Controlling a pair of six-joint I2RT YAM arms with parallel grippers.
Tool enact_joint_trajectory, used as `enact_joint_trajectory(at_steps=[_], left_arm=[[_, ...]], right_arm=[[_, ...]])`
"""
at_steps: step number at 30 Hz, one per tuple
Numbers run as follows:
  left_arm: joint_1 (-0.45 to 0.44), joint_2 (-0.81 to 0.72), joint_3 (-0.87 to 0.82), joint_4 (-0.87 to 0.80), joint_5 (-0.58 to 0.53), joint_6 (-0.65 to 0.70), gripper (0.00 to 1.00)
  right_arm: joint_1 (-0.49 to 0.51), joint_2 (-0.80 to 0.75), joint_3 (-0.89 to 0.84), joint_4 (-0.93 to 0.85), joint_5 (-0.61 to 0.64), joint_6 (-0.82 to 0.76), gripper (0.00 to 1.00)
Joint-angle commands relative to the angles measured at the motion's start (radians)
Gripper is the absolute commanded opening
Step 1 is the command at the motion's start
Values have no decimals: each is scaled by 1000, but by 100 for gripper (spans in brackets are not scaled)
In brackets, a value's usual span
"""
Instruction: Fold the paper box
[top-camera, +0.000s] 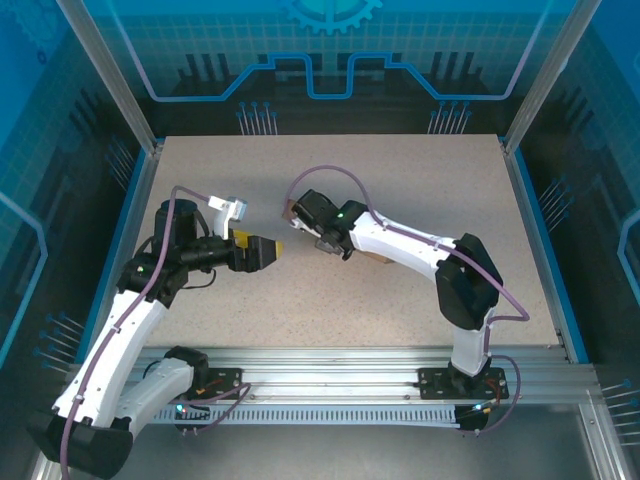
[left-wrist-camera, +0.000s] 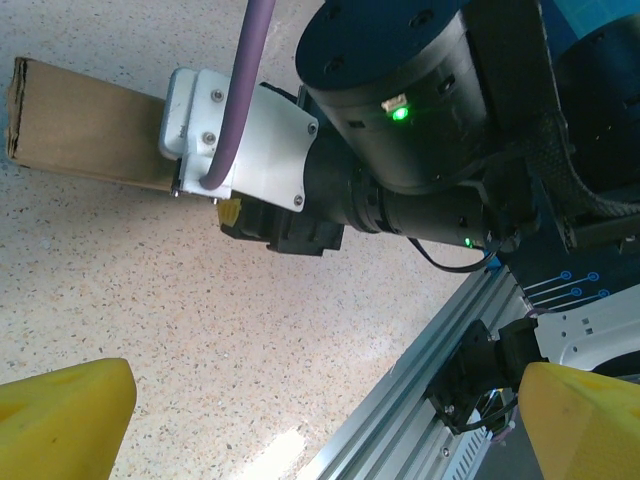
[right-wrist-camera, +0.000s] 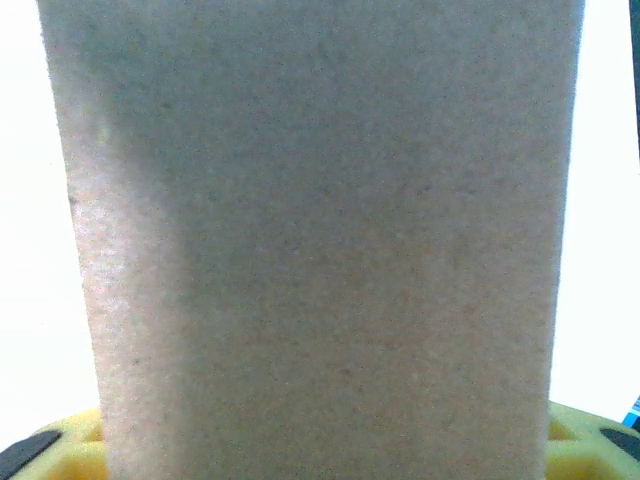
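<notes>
Just right of the released left fingers (top-camera: 268, 250), close against the right fingers (right-wrist-camera: 68, 438) (grip there impossible to tell), lengthwise across the counter (top-camera: 420, 180): the paper box (left-wrist-camera: 80, 125).

Work cell enclosure: a speckled beige composite tabletop (top-camera: 400, 290), matte and rectangular, edged on its left and right by narrow blue strips (top-camera: 545, 250) and closed along its near side by a silver slotted aluminium rail (top-camera: 340, 360). Translucent blue wall panels (top-camera: 330, 60), printed with a light-blue gear emblem, grid and circuit-like lines, stand behind and to both sides, held between slanting silver aluminium frame posts (top-camera: 110, 75). Lighting is even and bright from above, with a pale glare patch (left-wrist-camera: 275, 445) on the tabletop near the rail in the left wrist view.
</notes>
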Motion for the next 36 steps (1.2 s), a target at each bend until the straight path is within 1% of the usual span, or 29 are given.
enact_joint_trajectory(at_steps=[1,10,21,25,28,32,36], left_arm=[[11,-20,-12,-9,5,19,99],[11,-29,-17,-9,6,19,99],[11,-35,-19,-8,9,16,99],[11,-35,-19,-8,9,17,99],[11,-35,-18,-8,9,17,99],[12,-38,-19,-8,9,16,99],[11,-40,-20,-7,8,13,99]], right_arm=[[34,3,-24,13,42,21,56],[81,4,-54,20,69,54,66],[119,3,-84,24,65,98,71],[128,4,-93,20,41,127,77],[131,1,-101,14,23,151,80],[136,-9,-111,12,-30,186,84],[136,-22,-122,13,-90,219,85]])
